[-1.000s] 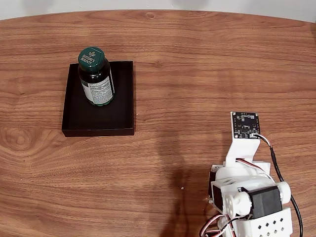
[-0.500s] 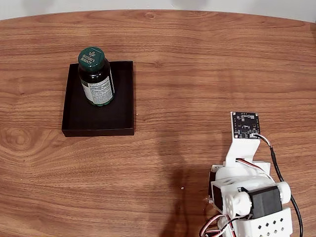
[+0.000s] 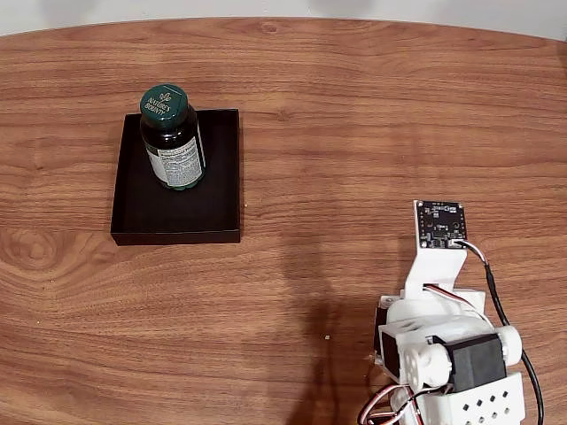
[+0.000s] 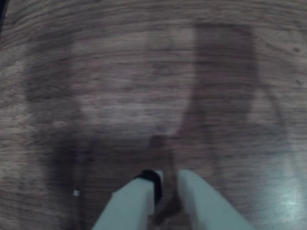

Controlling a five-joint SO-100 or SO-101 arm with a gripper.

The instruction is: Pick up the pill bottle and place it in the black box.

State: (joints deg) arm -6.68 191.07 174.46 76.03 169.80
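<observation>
1. Across the last second nothing moved in the fixed view: bottle, box and arm all kept their places. Judged from that, the placing looked finished and the arm appeared parked.
2. At the left of the fixed view, the black box (image 3: 177,208) lay flat on the wooden table (image 3: 354,115), its long side running near to far.
3. The pill bottle (image 3: 171,137) stood inside the box, near its middle, its base clear of the far wall and left wall. Most of the box floor lay bare around it.
4. The bottle stood upright on its base, long axis vertical. Its green cap (image 3: 165,103) pointed up toward the camera, and its pale label faced the near side.
5. At the near right of the fixed view, the arm (image 3: 443,345) sat folded over its base, well apart from the box.
6. In the wrist view, the gripper (image 4: 168,179) hung just above bare wood, its pale fingers (image 4: 136,201) closed, and nothing between them.
</observation>
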